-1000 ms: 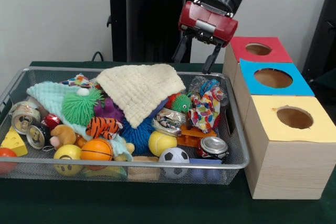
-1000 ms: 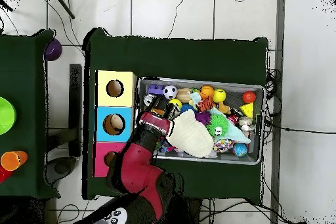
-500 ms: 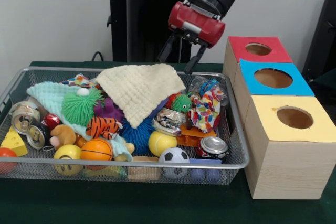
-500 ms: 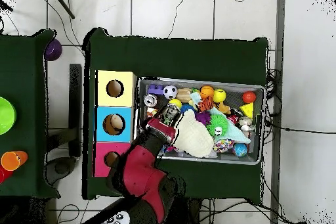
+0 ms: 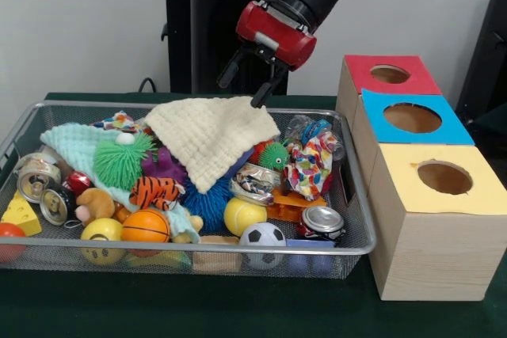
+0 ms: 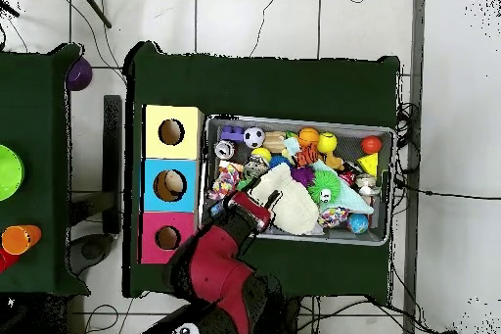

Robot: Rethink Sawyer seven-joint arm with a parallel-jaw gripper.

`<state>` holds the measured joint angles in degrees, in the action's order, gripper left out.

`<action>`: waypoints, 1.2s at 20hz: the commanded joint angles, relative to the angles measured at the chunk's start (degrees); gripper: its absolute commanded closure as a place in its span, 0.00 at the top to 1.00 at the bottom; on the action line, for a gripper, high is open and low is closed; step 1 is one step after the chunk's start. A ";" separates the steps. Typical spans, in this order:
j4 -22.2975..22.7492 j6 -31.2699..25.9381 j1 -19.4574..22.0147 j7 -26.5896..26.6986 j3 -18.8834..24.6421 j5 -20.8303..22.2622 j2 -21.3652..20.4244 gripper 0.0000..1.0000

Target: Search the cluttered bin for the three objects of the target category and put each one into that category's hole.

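Wire-mesh bin (image 5: 358, 243) crammed with toys; hand (image 5: 245, 85) empty, fingers apart, above cream knitted cloth (image 5: 210, 136).

robot lab: floor cables (image 6: 294, 17), pedestal (image 5: 214, 29)

- A cream waffle-textured cloth (image 5: 210, 136) is seen.
- An orange tiger toy (image 5: 154, 191) is striped black.
- The box tops are coloured red (image 5: 391, 74), blue (image 5: 412, 118) and yellow (image 5: 444, 177).
- The bench (image 5: 238, 306) is dark green.
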<state>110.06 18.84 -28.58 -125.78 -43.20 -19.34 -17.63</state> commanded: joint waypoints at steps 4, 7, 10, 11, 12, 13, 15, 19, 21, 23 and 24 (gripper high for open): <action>4.69 0.20 2.75 -12.75 11.83 -0.85 0.33 1.00; 5.37 2.66 2.15 -14.66 12.79 -2.58 1.78 1.00; 5.78 4.78 2.84 -16.38 14.38 -3.13 2.03 1.00; 5.89 5.13 3.22 -16.69 14.90 -3.07 1.86 1.00; 6.12 4.89 3.78 -16.90 15.63 -2.95 1.41 1.00; 6.29 4.59 4.76 -16.76 16.53 -2.30 0.67 1.00; 6.69 4.29 6.98 -16.75 18.85 -0.78 -0.40 1.00; 7.07 4.27 11.14 -16.59 23.09 1.78 -1.70 1.00; 6.87 4.19 11.63 -16.04 23.74 1.34 -1.64 1.00; 6.50 4.55 11.74 -15.48 24.02 0.68 -1.24 1.00; 6.39 4.81 11.76 -15.37 24.16 0.36 -1.07 1.00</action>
<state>117.44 20.13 -19.05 -126.70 -30.04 -19.48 -18.85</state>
